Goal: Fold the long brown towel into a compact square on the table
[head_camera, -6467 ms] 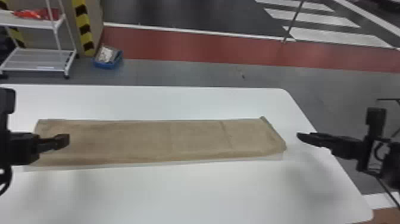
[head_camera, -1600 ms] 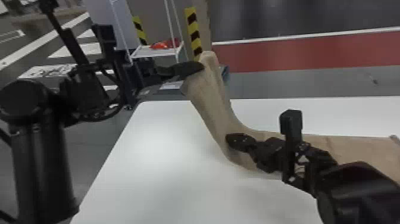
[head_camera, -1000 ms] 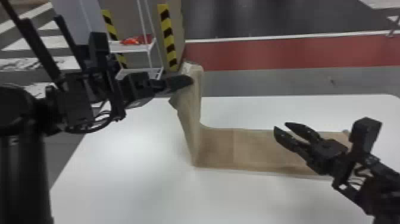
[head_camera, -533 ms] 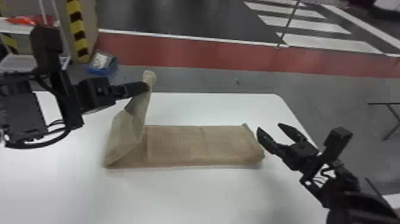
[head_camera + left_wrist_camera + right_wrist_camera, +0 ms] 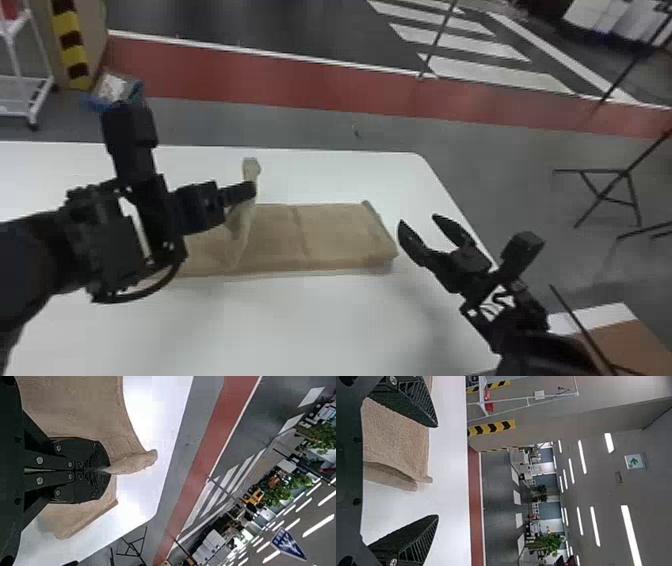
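Head view: brown towel [image 5: 340,231] lies on white desk [image 5: 300,325], a crease crossing its flat part. Left claw [image 5: 251,189] grips a raised portion above the desk. Right claw [image 5: 419,220] is open, near the towel's right end, apart from it.

Left wrist view: left claw [image 5: 107,470] is closed on the towel; pinched cloth protrudes past the fingertips.

Right wrist view: right claw [image 5: 438,471] has fingers spread wide; layered towel edge rests on the desk beyond.

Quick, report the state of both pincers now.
Left pincer: closed on a raised part of the brown towel.
Right pincer: open, empty, beyond the towel's right end.
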